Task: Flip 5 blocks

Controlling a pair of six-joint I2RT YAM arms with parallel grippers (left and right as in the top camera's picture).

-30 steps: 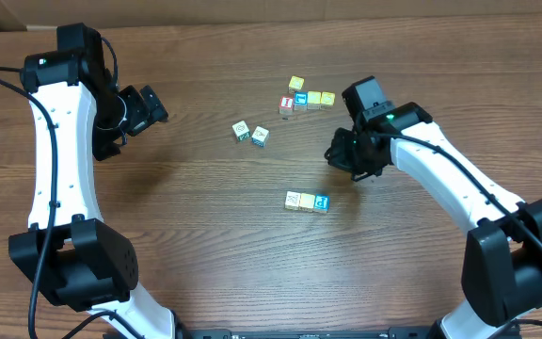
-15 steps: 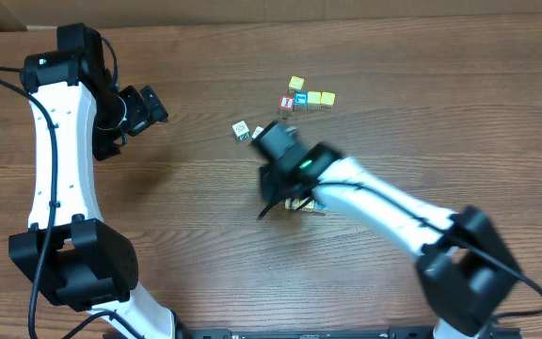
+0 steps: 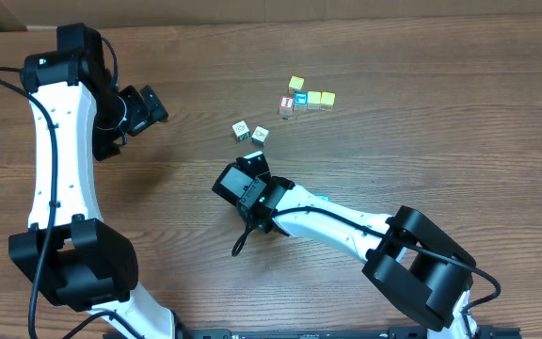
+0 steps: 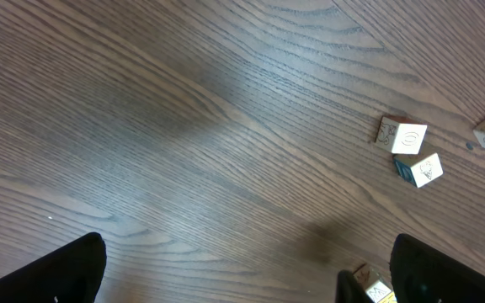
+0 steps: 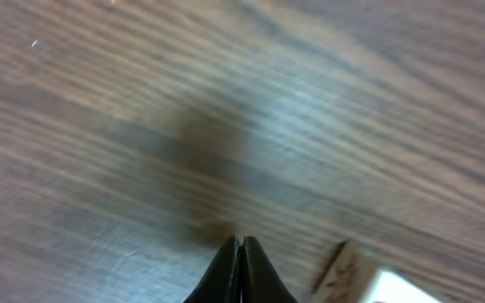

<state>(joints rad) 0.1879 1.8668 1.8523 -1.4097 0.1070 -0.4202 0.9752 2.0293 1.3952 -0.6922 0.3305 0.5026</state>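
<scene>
Wooden blocks may get shoved instead of flipped.
Right pincer is clenched on nothing, low over the table, with one pale block just beside its tip; a sideways push could skid it or roll it twice. Its arm hides any blocks beneath, so a drag might scatter them toward the red-lettered cluster. Two more pale blocks lie near, untouched. Left pincer hangs released, well apart.
</scene>
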